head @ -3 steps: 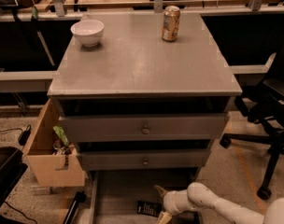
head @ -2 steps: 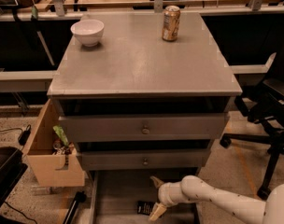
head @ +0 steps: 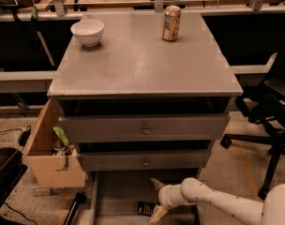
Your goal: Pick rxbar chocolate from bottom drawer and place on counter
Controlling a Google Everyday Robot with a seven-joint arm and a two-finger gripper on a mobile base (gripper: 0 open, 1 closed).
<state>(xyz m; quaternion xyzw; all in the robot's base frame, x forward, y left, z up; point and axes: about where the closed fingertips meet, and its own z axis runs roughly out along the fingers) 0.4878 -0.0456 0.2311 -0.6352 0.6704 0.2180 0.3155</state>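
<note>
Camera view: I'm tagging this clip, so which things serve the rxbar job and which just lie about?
Job: rxbar chocolate, bottom drawer, counter, gripper open over the drawer beside the bar.
Lying about: white bowl, soda can, plywood box, office chair.

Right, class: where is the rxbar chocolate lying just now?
In the camera view, the rxbar chocolate lies on the floor of the bottom drawer, low centre, right beside the gripper, whose open jaws face it.
</note>
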